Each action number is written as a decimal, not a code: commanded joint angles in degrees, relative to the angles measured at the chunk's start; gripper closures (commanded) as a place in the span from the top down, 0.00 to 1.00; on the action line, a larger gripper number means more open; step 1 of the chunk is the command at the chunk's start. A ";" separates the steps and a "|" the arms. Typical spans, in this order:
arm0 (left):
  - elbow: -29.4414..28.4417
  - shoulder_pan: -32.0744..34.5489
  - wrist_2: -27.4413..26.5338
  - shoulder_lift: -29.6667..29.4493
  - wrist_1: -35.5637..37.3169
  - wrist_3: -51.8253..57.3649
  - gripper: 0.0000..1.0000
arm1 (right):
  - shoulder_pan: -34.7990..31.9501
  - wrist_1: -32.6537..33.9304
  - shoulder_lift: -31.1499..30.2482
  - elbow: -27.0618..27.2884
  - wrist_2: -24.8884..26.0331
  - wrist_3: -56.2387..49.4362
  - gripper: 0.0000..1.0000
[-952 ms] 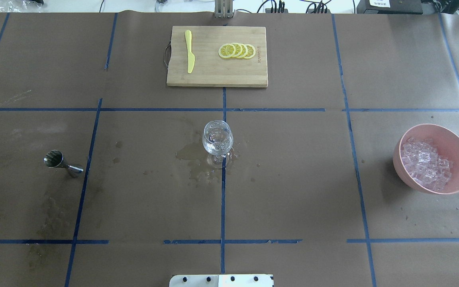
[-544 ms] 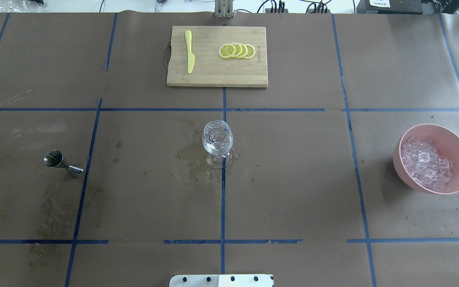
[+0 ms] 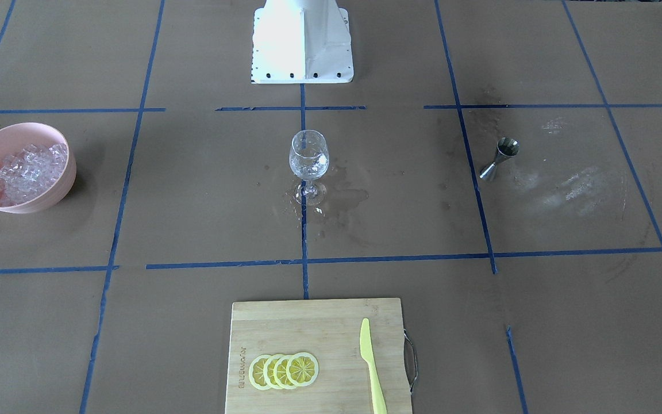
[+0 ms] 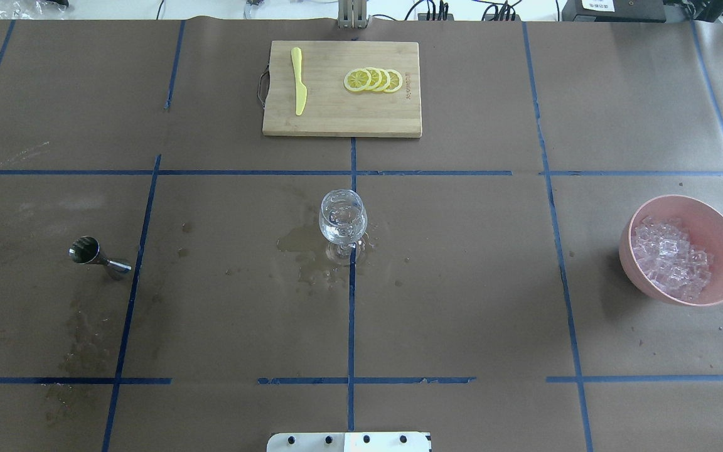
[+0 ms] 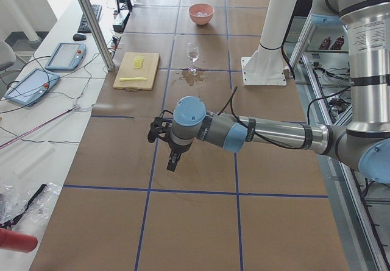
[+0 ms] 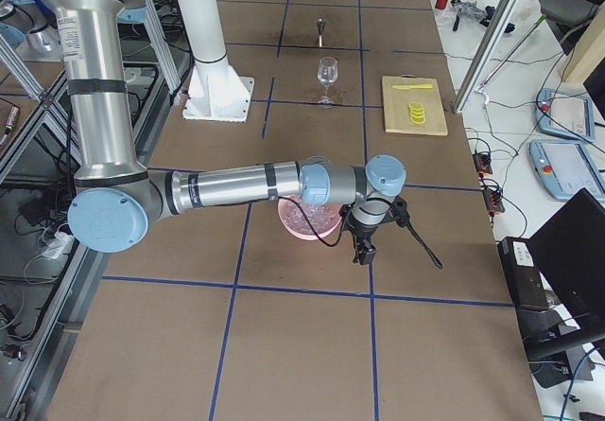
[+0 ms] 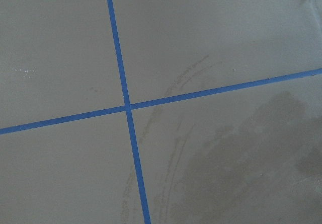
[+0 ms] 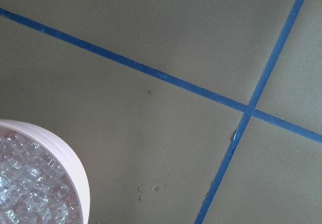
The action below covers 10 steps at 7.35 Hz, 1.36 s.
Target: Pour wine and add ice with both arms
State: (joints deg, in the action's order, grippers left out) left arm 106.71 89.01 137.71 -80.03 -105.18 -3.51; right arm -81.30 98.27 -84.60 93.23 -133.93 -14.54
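A stemmed wine glass (image 4: pixel 342 218) stands at the table's middle with clear liquid, the wine, and glinting bits in its bowl; it also shows in the front view (image 3: pixel 308 156). A pink bowl (image 4: pixel 722 242) at the right holds many clear ice cubes (image 4: pixel 669 258). A steel jigger (image 4: pixel 95 254) stands upright at the left. My left gripper (image 5: pixel 171 161) hangs over bare table far from the glass. My right gripper (image 6: pixel 360 253) hangs just beyond the bowl (image 6: pixel 301 222). I cannot tell whether either is open or shut.
A wet spill (image 4: pixel 305 251) spreads around the glass's foot. A bamboo cutting board (image 4: pixel 336 116) at the far middle holds a yellow knife (image 4: pixel 299 81) and several lemon slices (image 4: pixel 373 80). The white pedestal (image 3: pixel 302 40) stands at the near edge. The right wrist view shows the bowl's rim (image 8: pixel 73 158).
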 commanded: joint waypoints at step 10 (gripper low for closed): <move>0.86 -9.37 -0.68 1.98 -32.96 -11.59 1.00 | 2.19 -0.09 0.66 -1.12 0.25 0.30 1.00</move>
State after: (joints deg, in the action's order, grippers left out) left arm 107.07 80.79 137.55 -79.09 -132.69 -13.18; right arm -79.90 98.20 -84.40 92.72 -133.72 -14.30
